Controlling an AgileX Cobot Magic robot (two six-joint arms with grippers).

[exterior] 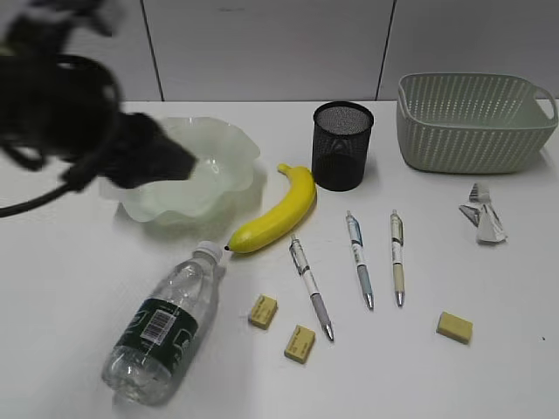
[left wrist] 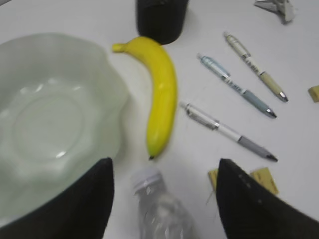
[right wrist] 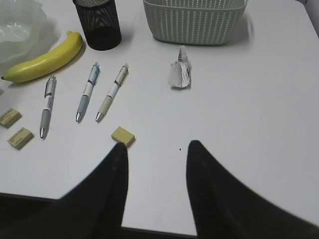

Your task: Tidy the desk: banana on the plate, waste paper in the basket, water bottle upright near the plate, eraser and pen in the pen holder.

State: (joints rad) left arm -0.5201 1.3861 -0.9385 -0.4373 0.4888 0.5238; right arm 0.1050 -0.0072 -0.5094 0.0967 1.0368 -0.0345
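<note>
The banana (exterior: 278, 212) lies on the desk (exterior: 489, 375) between the plate (exterior: 218, 175) and the pen holder (exterior: 342, 145). The water bottle (exterior: 166, 327) lies on its side, cap toward the banana. Three pens (exterior: 360, 260) and three yellow erasers (exterior: 263, 311) lie in front. The waste paper (exterior: 485, 212) lies near the basket (exterior: 472, 120). My left gripper (left wrist: 164, 167) is open high above the desk, over the plate's edge in the exterior view (exterior: 179, 161). My right gripper (right wrist: 155, 149) is open and empty, held high, well away from the erasers.
The basket (right wrist: 194, 20) stands at the back right and is empty. The pen holder (right wrist: 97, 22) is empty. The left arm's dark body and cables (exterior: 52, 105) hang over the left of the desk. The desk's front edge shows in the right wrist view (right wrist: 149, 231).
</note>
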